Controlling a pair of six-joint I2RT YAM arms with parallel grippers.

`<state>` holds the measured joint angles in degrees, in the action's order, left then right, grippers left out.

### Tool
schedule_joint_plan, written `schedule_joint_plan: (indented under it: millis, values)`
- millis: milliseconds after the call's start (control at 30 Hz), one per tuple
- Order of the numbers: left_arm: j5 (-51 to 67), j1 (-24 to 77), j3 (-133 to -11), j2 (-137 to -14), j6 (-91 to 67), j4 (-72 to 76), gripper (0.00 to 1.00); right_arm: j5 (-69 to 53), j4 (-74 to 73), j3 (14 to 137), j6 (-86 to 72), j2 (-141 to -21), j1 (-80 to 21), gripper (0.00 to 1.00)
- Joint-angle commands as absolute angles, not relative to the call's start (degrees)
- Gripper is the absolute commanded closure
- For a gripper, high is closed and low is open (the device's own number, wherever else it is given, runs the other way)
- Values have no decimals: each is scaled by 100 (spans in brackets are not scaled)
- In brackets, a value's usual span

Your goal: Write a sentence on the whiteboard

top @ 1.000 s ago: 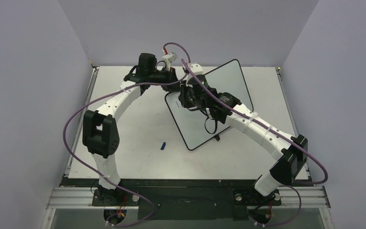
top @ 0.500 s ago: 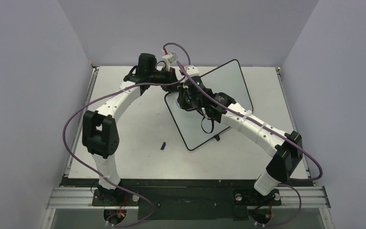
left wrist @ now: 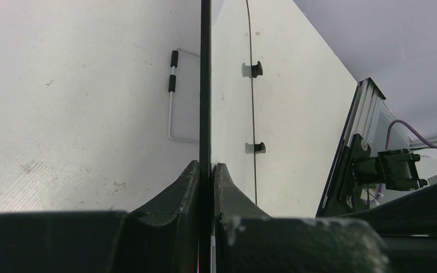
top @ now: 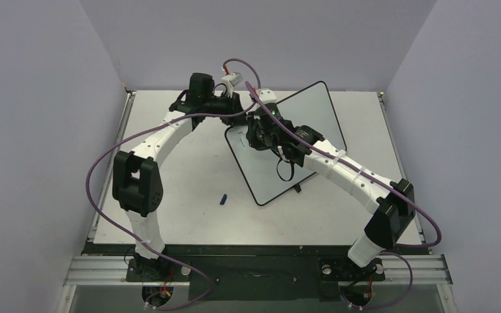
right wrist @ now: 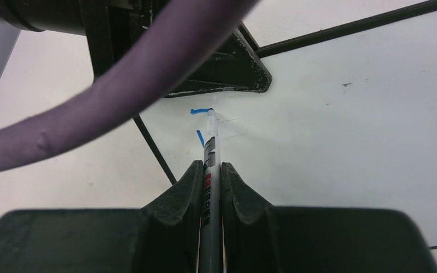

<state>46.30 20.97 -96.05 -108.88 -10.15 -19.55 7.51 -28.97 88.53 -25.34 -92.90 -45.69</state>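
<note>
The small white shiny board with the thin black frame and round corners (top: 319,114) sat on the pale counter (top: 169,189), from the middle out toward 1 o'clock, turned so that one corner pointed at 12. From above I could not tell if it lay flat or leaned a little.

It looked thin, light and stiff. Its face was smooth and slippery, so I think it would slide or wobble when a pen pushed on it. The best place to hold it was the black frame at the edge, away from where the words go. That was where the left tool (left wrist: 205,166) had it: the two black fingers were pinched tight on the board's edge (left wrist: 205,85), at about 10 o'clock on the board.

The right tool (right wrist: 210,165) was squeezed shut on a thin grey marker pen (right wrist: 210,148), held low down near the tip (a good spot, since a round pen can roll). The tip touched the white face (right wrist: 347,142), or very nearly did.

The sentence had hardly begun. I saw only two short blue marks, one (right wrist: 200,111) at 9 o'clock from the tip and one (right wrist: 200,136) at 7 o'clock. The other parts of the board that I could see were bare and white.

A small blue thing (top: 223,199), maybe the pen's cap, lay on the counter just beside the board's 7 o'clock corner.
</note>
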Motion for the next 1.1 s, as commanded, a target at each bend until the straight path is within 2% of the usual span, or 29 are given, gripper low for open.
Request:
schedule_joint_plan:
  millis: [0,400,1067]
  values:
    - [4746,2224,-9616,-10557,-594,-1721,100,1043,-2846,8660,-2614,-9257,-4491,100]
    - [4727,2224,-9632,-10568,-604,-1714,100,905,-2863,8348,-2727,-8973,-4590,100]
    - [4705,2248,-9615,-10535,-589,-1722,100,661,-2851,8745,-2778,-9234,-4781,100]
